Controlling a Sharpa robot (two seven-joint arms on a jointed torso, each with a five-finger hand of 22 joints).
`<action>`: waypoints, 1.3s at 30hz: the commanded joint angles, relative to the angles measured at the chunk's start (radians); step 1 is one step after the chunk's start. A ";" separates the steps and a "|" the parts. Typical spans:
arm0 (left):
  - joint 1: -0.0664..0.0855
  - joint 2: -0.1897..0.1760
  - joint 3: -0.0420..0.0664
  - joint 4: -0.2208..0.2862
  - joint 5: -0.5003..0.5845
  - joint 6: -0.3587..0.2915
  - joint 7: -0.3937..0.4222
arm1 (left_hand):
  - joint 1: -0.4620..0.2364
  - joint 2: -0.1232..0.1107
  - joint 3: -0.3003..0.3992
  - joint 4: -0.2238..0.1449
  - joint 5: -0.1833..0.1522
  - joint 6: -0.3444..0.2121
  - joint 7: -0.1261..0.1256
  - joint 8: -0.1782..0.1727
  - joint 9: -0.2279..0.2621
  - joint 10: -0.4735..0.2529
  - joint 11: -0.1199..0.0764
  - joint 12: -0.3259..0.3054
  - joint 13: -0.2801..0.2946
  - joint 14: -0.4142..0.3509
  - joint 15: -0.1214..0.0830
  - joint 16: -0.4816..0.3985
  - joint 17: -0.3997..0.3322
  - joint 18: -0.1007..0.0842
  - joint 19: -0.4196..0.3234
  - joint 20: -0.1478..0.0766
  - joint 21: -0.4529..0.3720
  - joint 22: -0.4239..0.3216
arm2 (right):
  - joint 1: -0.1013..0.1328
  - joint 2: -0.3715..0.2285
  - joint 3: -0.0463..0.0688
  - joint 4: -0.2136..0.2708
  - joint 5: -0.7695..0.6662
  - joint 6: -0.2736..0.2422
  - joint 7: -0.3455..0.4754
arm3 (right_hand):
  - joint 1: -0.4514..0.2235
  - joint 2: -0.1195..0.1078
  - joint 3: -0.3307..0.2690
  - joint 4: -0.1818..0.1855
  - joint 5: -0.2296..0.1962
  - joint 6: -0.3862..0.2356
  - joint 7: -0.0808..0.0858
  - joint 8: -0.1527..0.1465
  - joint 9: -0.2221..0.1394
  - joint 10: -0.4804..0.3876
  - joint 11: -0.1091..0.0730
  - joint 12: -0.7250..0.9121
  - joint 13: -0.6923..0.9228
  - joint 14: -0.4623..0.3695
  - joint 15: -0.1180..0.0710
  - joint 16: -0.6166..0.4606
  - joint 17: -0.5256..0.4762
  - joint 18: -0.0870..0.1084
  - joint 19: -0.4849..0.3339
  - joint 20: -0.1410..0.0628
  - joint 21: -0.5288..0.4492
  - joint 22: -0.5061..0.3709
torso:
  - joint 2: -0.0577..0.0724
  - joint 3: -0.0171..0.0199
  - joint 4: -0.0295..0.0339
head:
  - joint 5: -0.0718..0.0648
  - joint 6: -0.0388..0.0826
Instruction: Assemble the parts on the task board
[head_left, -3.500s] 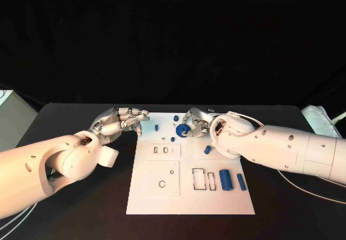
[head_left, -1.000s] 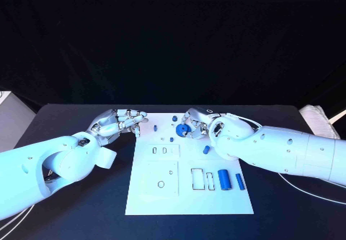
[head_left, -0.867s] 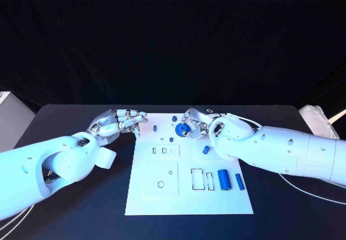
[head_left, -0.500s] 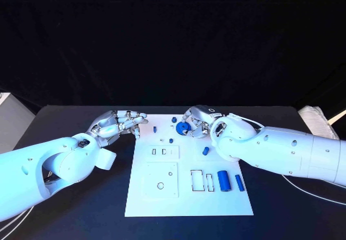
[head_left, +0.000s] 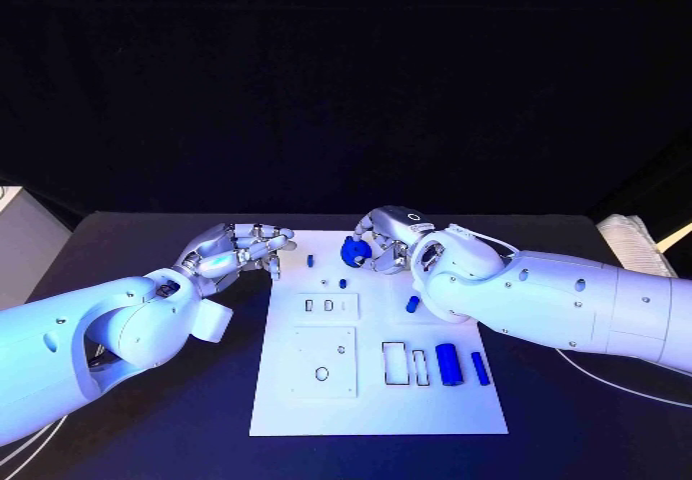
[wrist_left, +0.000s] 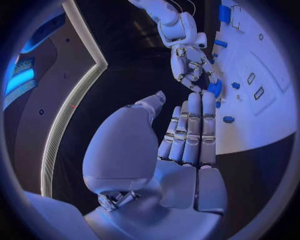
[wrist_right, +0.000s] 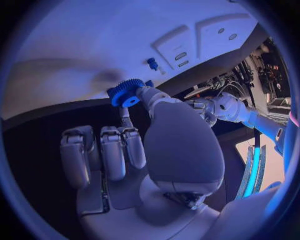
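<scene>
Blue gear (head_left: 351, 250) pinched by right hand (head_left: 382, 240) – left hand (head_left: 238, 250) part open, nothing held, beside task board (head_left: 378, 400).

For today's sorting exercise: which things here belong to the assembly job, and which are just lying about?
Belong to the job:
white task board
blue toothed gear, held by the right hand
two blue cylinders
small blue peg

Just lying about:
white cable on the black table

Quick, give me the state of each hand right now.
Left hand: holds nothing, fingers nearly straight, at the left edge of the white task board.
Right hand: pinches the small blue toothed gear above the board.
</scene>
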 joint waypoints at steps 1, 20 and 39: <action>0.001 0.003 0.000 0.004 -0.001 0.018 0.003 | -0.008 0.002 0.001 0.002 0.000 -0.003 0.003 -0.005 0.001 -0.007 0.002 -0.001 -0.001 0.006 0.002 -0.006 -0.001 0.006 -0.005 -0.001 0.006 0.001 | 0.000 0.020 0.000 -0.020 -0.012 -0.001 0.001 | -0.008 0.000 0.007 0.000 -0.007 0.006 -0.002 0.004 0.000 0.075 -0.008 0.003 0.233 0.106 -0.005 0.004 0.263 -0.007 0.106 -0.008 0.004 0.263 | 0.001 -0.0006 0.0006 | 0.000 0.000; 0.001 0.007 0.001 0.007 -0.003 0.017 0.002 | -0.008 0.003 0.000 0.002 0.000 -0.003 0.003 -0.005 0.001 -0.007 0.002 -0.001 -0.001 0.006 0.002 -0.006 -0.001 0.006 -0.005 -0.001 0.007 0.001 | -0.012 0.092 -0.003 -0.110 -0.011 0.022 0.006 | -0.008 0.001 0.010 -0.002 -0.008 0.004 -0.002 0.004 0.000 0.075 -0.009 0.003 0.234 0.106 -0.005 0.004 0.263 -0.007 0.106 -0.008 0.004 0.263 | 0.005 0.0002 0.0050 | 0.005 -0.003; 0.001 0.004 0.001 0.009 -0.004 0.014 0.001 | -0.008 0.003 0.000 0.002 0.000 -0.003 0.003 -0.005 0.001 -0.007 0.002 -0.001 -0.001 0.006 0.002 -0.006 -0.001 0.006 -0.005 -0.001 0.007 0.001 | -0.020 0.104 -0.007 -0.129 -0.007 0.047 0.008 | -0.009 0.000 0.012 -0.003 -0.012 0.003 -0.002 0.003 0.000 0.075 -0.008 0.003 0.234 0.106 -0.005 0.004 0.263 -0.007 0.106 -0.008 0.004 0.263 | 0.003 0.0001 0.0046 | 0.006 -0.008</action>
